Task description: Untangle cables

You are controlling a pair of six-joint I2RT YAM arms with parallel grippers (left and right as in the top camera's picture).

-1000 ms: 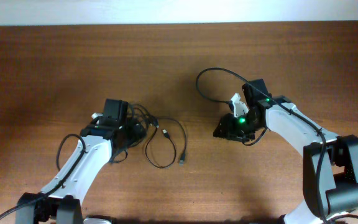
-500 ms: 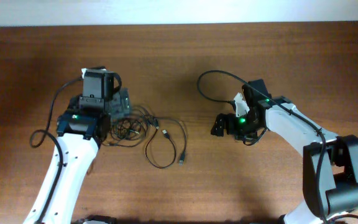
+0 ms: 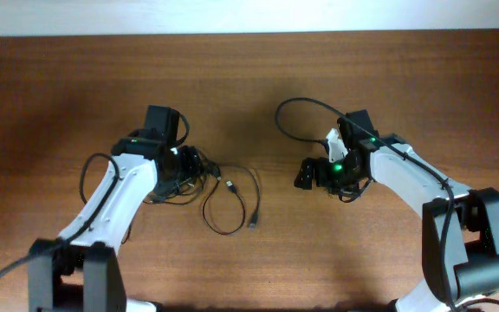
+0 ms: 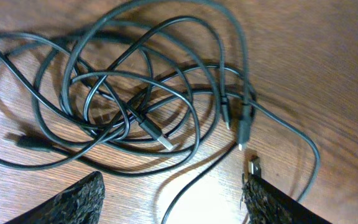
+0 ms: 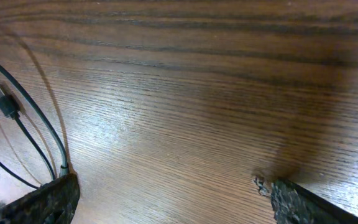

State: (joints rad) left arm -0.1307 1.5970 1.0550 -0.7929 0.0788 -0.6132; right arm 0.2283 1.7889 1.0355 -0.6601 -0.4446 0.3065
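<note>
The cables lie on the wooden table left of centre. A tangled bundle [image 3: 178,180] fills the left wrist view [image 4: 135,93], with several small plug ends in it. Beside it lies a separate loose loop [image 3: 232,206]. My left gripper [image 3: 193,165] hovers over the bundle's right side, its jaws [image 4: 173,202] open with one thin strand running between them. My right gripper [image 3: 304,175] is open over bare wood [image 5: 169,199] and holds nothing. A cable [image 5: 42,124] and a plug end [image 5: 2,99] pass by its left finger [image 5: 42,202]. Another black cable loop [image 3: 294,108] arcs behind the right arm.
The right arm [image 3: 405,178] stretches in from the lower right corner and the left arm [image 3: 115,204] from the lower left. Thicker black arm cables [image 3: 89,178] curve beside the left arm. The table's far edge [image 3: 249,35] meets a white wall.
The left arm swung out to the upper left, then came back over the tangle, and its jaws have narrowed a little. The right gripper opened wider and barely moved.
</note>
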